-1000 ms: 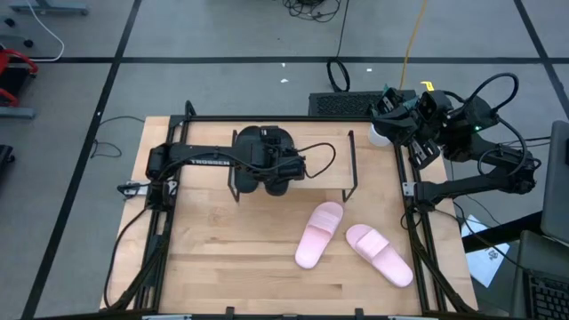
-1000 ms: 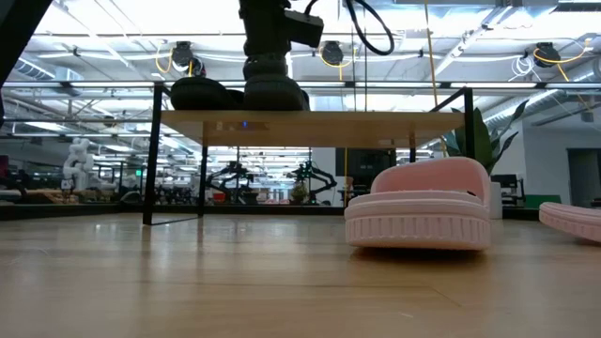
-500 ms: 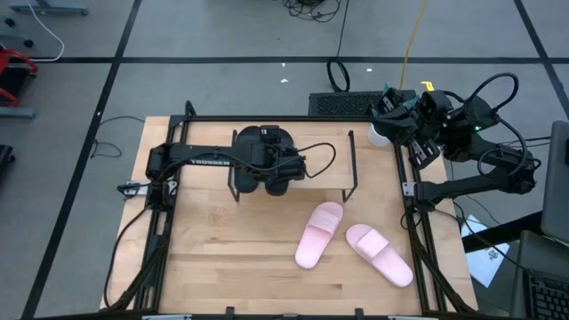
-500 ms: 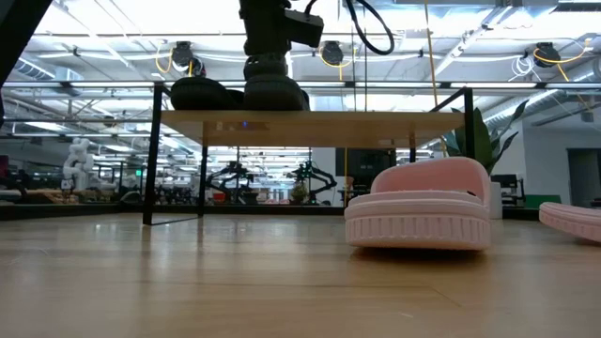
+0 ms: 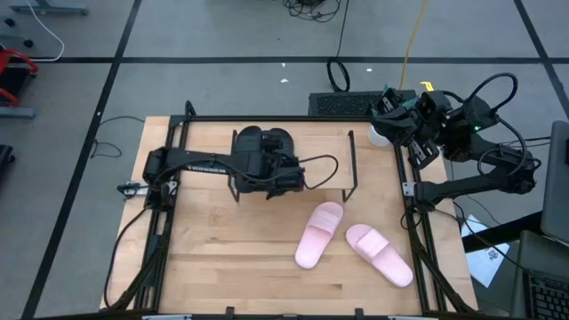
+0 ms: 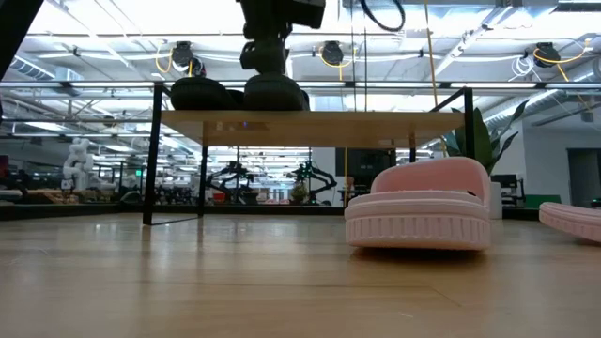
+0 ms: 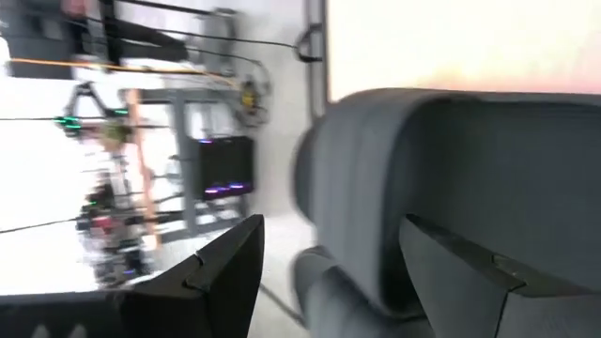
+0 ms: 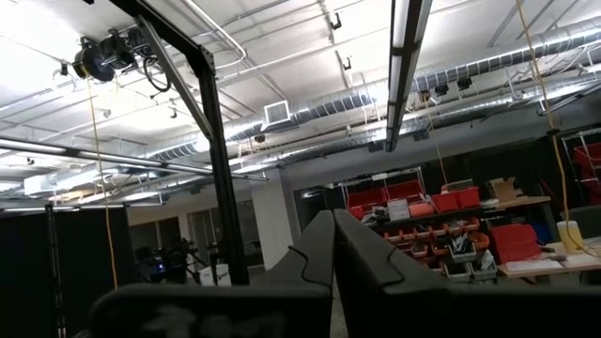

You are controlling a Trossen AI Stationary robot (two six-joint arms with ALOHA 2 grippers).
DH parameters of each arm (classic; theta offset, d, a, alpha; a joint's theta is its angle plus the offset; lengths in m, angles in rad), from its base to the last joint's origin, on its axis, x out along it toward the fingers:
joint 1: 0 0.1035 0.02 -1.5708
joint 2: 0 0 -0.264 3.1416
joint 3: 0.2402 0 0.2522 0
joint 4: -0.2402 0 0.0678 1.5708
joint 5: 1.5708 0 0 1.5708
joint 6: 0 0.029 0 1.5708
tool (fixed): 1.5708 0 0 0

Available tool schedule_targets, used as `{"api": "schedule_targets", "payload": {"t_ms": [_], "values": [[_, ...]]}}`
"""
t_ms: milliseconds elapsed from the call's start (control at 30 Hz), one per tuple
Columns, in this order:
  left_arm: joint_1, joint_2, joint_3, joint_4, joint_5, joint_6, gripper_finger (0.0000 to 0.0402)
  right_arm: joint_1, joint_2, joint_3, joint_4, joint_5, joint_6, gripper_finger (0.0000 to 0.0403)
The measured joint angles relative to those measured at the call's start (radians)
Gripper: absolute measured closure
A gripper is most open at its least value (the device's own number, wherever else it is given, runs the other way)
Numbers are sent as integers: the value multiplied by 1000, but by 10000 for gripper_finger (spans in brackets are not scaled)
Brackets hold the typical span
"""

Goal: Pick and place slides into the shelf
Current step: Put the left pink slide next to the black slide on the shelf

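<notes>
Two black slides rest sole down, side by side, on the left part of the shelf's top plank; the low view shows them on the plank too. My left gripper hovers open just above the right-hand black slide, whose strap fills its wrist view beyond the fingers. Two pink slides lie on the table in front of the shelf. My right gripper is shut, raised off the table's far right corner.
The shelf's thin black legs stand on the table, with open room under the plank. The nearer pink slide lies in front of the shelf's right half. Black frame rails run along the table's edges.
My left gripper has drawn a little toward the table's front edge and risen slightly off the right-hand black slide, turning a bit. Its fingers stay open. Both black slides stay put on the shelf.
</notes>
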Motion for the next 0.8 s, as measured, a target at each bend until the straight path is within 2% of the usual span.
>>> {"api": "schedule_targets", "payload": {"t_ms": [167,367,500,700,800], "values": [[-47,-7,52,8,-102,12,149,0,0,0,0,0,0,403],[-127,-8,158,2,-104,10,149,0,0,0,-2,0,17,403],[-195,-8,259,-47,-107,-33,149,0,0,0,-36,-9,106,403],[-295,-7,424,-279,-108,-241,149,17,1,-4,-67,-273,187,403],[-336,-22,465,-337,-98,-387,149,81,0,-20,-46,-316,187,403]]}}
